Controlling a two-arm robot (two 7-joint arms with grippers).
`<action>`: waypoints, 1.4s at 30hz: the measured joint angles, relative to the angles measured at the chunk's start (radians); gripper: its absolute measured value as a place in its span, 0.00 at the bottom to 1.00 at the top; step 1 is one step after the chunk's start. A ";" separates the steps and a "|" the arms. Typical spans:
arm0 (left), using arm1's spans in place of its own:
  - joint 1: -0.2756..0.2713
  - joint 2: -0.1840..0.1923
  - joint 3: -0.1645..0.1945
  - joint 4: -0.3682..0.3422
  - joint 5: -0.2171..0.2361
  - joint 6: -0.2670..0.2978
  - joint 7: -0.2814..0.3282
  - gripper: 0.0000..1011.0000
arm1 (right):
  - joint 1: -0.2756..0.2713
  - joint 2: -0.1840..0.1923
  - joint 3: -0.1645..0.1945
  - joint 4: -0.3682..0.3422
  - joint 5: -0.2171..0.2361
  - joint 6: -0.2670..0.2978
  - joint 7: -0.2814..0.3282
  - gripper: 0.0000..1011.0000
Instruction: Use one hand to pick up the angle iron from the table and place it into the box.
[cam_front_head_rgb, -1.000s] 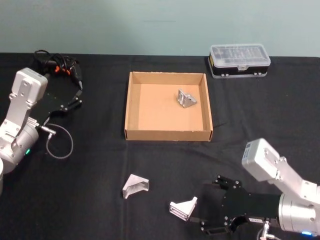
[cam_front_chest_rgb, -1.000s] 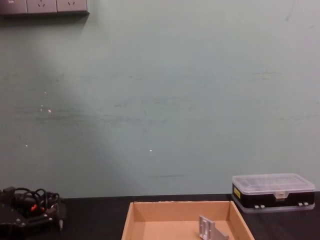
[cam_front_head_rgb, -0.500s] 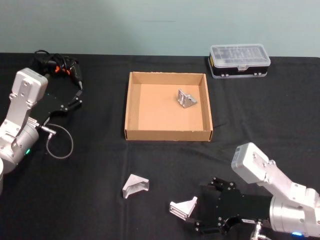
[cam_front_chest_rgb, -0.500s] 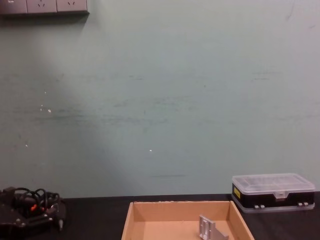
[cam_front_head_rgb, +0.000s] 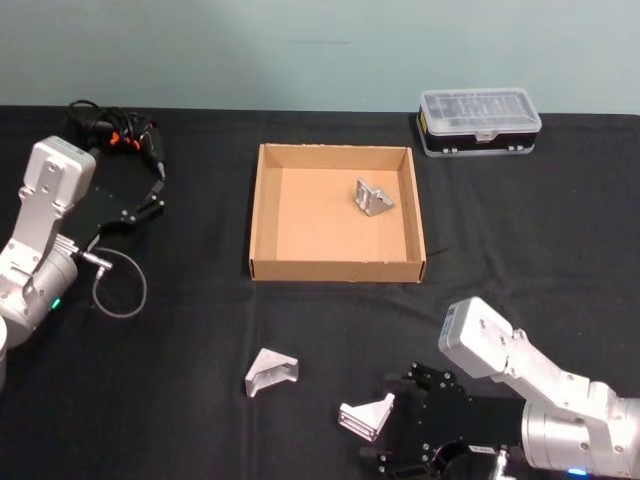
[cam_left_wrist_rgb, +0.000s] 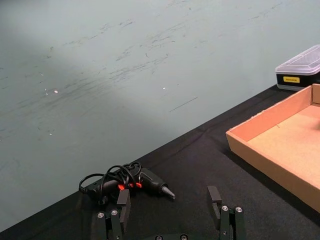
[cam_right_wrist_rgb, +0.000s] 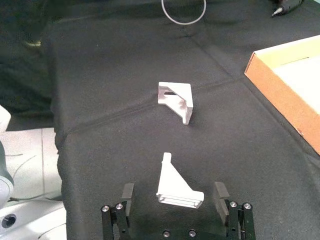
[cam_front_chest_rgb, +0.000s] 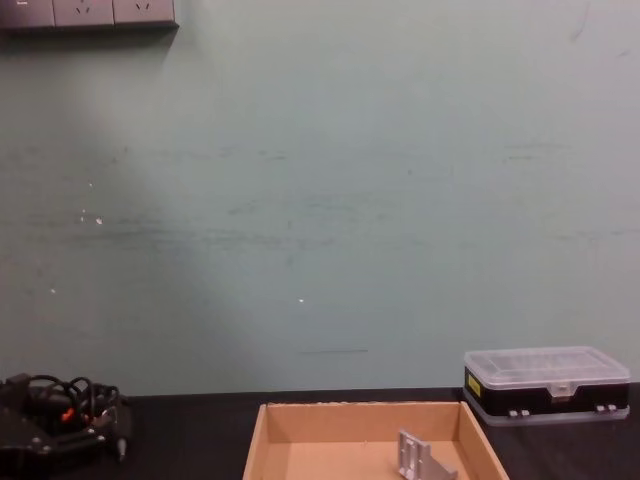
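So that a silvery angle iron (cam_right_wrist_rgb: 177, 189) on the black table (cam_front_head_rgb: 200, 340) can be clamped for the tan cardboard box (cam_front_head_rgb: 335, 270), the right gripper (cam_right_wrist_rgb: 173, 196) is set astride it, fingers (cam_right_wrist_rgb: 128, 193) spread, the left gripper (cam_left_wrist_rgb: 169, 199) parked leftward, likewise spread.

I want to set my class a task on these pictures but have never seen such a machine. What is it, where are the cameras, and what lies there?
It is a robot with two arms, each ending in a two-fingered tool. Cameras look down from its head, forward from its chest, and from each wrist. On the black table stand a cardboard box, a plastic case and a cable bundle. One angle iron lies in the box, two more on the table. The right tool is open, fingers either side of the nearest angle iron, gripping nothing. The left tool sits open at the left.
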 joint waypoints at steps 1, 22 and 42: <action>0.000 0.000 0.000 0.000 0.000 0.000 0.000 0.99 | 0.002 -0.002 -0.002 0.002 -0.006 0.000 0.001 0.99; 0.000 0.000 0.000 0.000 0.000 0.000 0.000 0.99 | 0.011 -0.034 -0.010 0.026 -0.037 0.006 0.008 0.94; 0.000 0.000 0.000 0.000 0.000 0.000 0.000 0.99 | 0.013 -0.045 -0.009 0.027 -0.046 0.007 0.012 0.51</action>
